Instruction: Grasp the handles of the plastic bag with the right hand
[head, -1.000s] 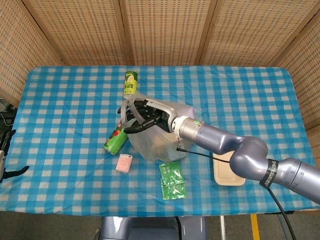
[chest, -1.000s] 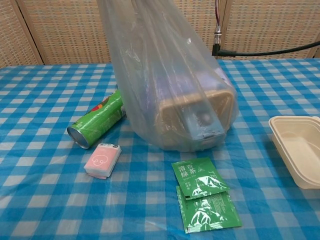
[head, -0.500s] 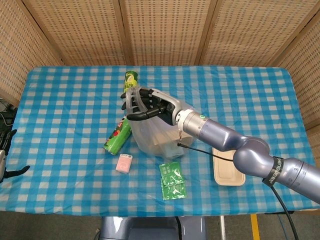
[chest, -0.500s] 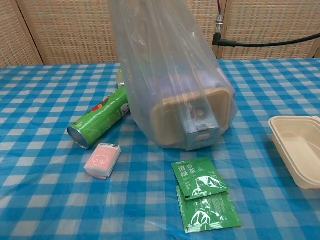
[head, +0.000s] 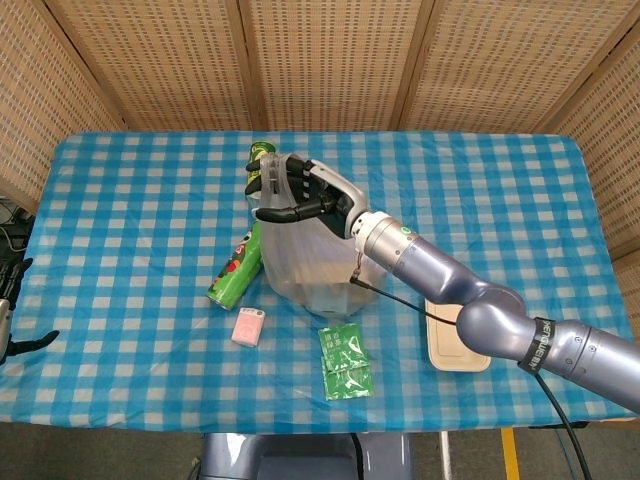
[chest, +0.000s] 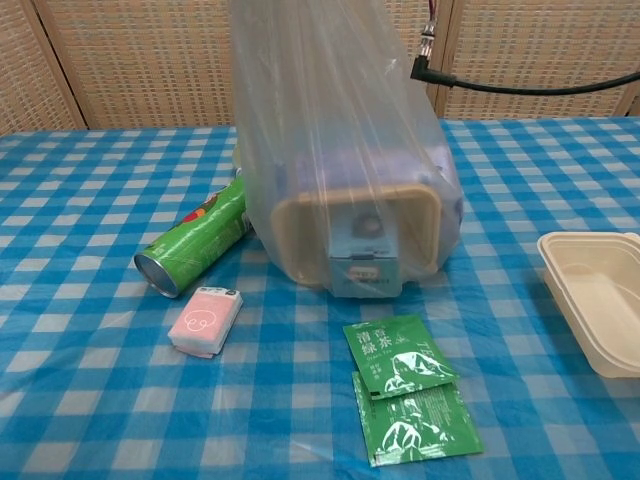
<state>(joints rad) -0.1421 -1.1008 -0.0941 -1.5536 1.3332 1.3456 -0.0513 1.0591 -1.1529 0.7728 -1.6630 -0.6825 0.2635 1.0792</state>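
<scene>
A clear plastic bag stands on the checked table, pulled taut upward, with a beige container and a small blue box inside. My right hand grips the bag's handles at the top, fingers curled around them, above the table's middle. In the chest view the bag runs out of the top edge and the right hand is out of frame. At the far left edge of the head view only dark fingertips of my left hand show, away from everything.
A green can lies left of the bag, and a green-labelled bottle lies behind it. A pink packet, two green tea sachets and a beige tray lie nearby.
My right hand has risen with the handles and shifted toward the far side, stretching the bag upright. The container and blue box inside have turned and settled to face front.
</scene>
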